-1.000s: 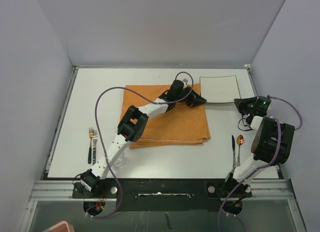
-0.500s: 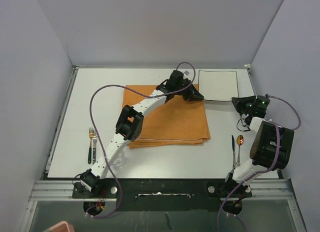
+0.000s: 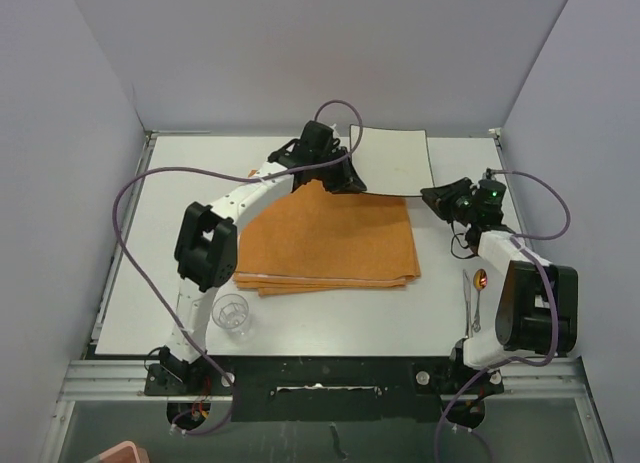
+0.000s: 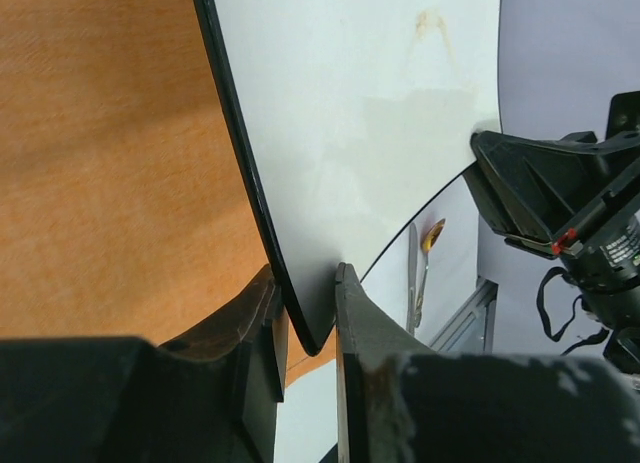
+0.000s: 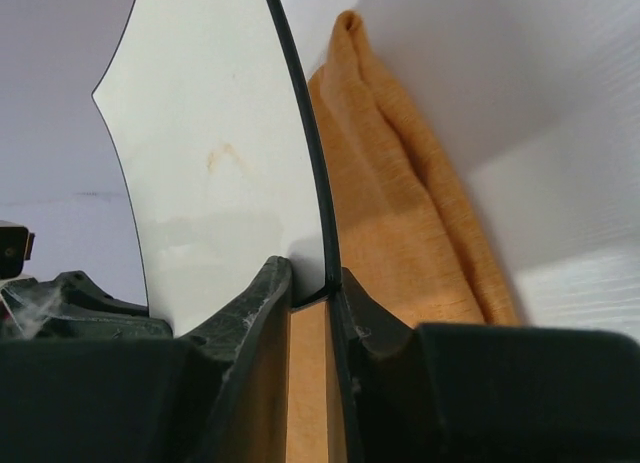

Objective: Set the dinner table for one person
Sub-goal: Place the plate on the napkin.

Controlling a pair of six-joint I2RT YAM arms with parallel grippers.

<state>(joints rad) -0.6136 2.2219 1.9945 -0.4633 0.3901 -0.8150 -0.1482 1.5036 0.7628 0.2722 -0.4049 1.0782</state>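
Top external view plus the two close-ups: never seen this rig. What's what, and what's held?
The top view looks down on two robot arms bolted at the near edge of the dinner table. The other two pictures come from a camera on each wrist, looking past its own fingers. The left gripper and right gripper each pinch an edge of one square white plate, by the far edge of a folded orange cloth. A glass, knife and spoon sit nearer the arms.

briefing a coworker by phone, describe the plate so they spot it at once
On the off-white dinner table, look just past the far edge of the folded orange cloth mat. The plate is square and white with a thin dark rim. It is the only thing pinched at its near corners by the left gripper and right gripper.
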